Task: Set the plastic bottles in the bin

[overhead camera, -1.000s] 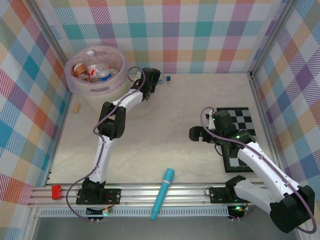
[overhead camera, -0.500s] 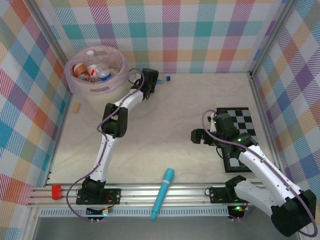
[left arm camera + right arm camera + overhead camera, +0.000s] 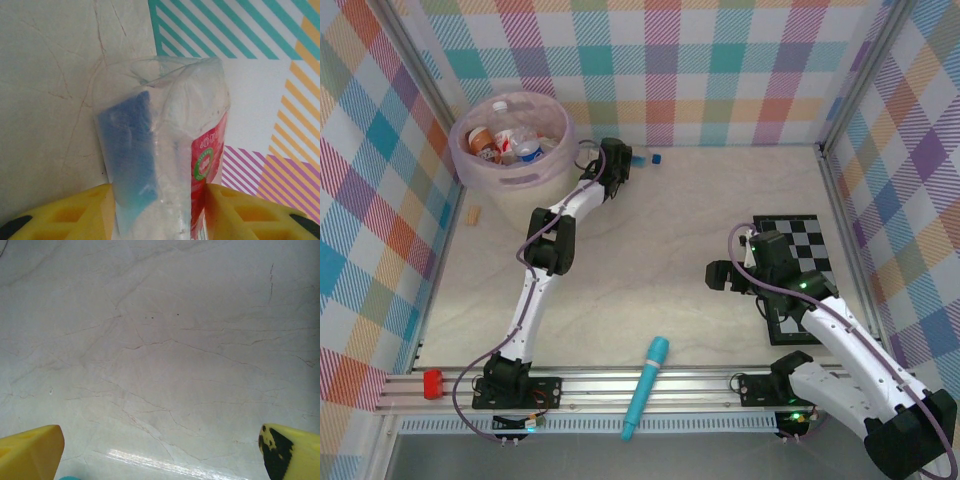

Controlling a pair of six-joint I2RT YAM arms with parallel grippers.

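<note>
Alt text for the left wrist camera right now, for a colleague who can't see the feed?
A crumpled clear plastic bottle with a red label sits between the yellow fingers of the left gripper, which press against both its sides. Behind it are the pale table surface and the striped wall.

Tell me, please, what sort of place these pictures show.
Most likely a robot test cell in a lab: a left arm and a right arm bolted to a metal rail, a table walled by plaid panels, and a chequered board on it.
</note>
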